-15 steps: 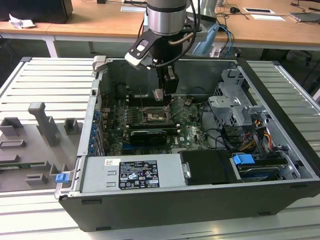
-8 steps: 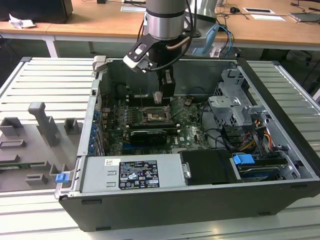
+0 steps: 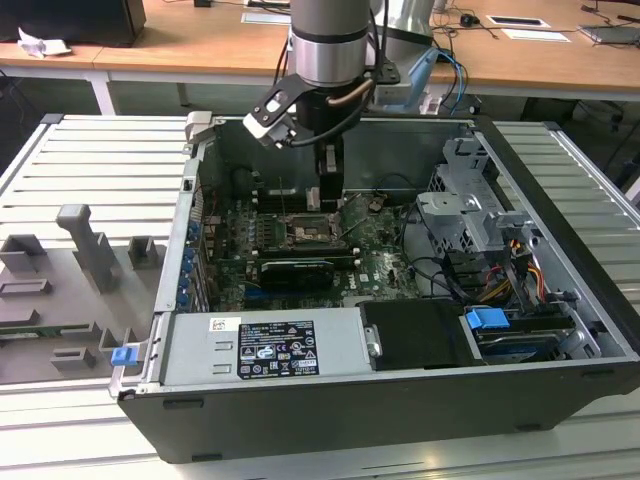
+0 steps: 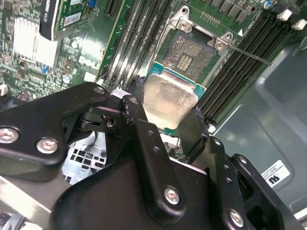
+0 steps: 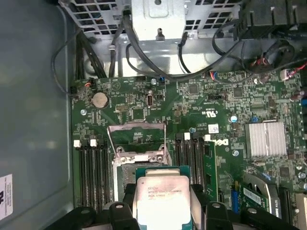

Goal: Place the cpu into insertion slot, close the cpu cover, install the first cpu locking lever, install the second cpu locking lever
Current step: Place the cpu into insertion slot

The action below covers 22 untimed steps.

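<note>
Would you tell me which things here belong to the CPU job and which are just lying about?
Job: cpu, held in the gripper; insertion slot; cpu cover, open.
Lying about: black card; power supply; coin cell; heat sink.

Memory slots (image 4: pixel 136 43) flank the insertion slot (image 4: pixel 189 52), one holding a green memory module.

Black-and-white rectangular label (image 3: pixel 275 350) on grey metal power supply box (image 3: pixel 340 342): rows of certification marks and fine print, none legible. Small white barcode sticker (image 3: pixel 225 324) just beside it.
Small flat square silver-grey cpu (image 5: pixel 163 197): faint printed lines, unreadable.
White logo lettering (image 5: pixel 225 143) on green circuit board (image 5: pixel 201 103).
White sticker (image 4: pixel 276 176) on grey case wall (image 4: pixel 268 96): compliance mark, tiny print.
</note>
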Each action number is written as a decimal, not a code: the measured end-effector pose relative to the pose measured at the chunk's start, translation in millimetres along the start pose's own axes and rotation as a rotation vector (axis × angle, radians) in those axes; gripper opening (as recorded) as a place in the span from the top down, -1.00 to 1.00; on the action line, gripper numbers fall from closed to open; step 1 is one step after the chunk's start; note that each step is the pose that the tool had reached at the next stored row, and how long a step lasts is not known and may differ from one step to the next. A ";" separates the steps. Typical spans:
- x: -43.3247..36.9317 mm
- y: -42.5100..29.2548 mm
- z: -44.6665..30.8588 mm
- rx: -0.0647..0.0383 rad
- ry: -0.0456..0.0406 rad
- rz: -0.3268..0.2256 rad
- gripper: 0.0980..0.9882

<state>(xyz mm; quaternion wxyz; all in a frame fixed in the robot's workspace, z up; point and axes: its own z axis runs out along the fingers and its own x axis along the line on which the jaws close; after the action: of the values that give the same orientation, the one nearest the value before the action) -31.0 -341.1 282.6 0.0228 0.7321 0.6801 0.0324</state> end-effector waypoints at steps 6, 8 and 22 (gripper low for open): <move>0.0 -0.2 1.2 0.000 -0.0009 0.013 0.03; 0.0 -0.3 1.9 0.000 -0.0006 0.013 0.03; 1.0 -8.4 24.8 0.000 0.0010 -0.011 0.03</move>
<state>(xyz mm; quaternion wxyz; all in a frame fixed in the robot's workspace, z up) -37.3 -339.2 257.2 0.0226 0.7283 0.6841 0.0326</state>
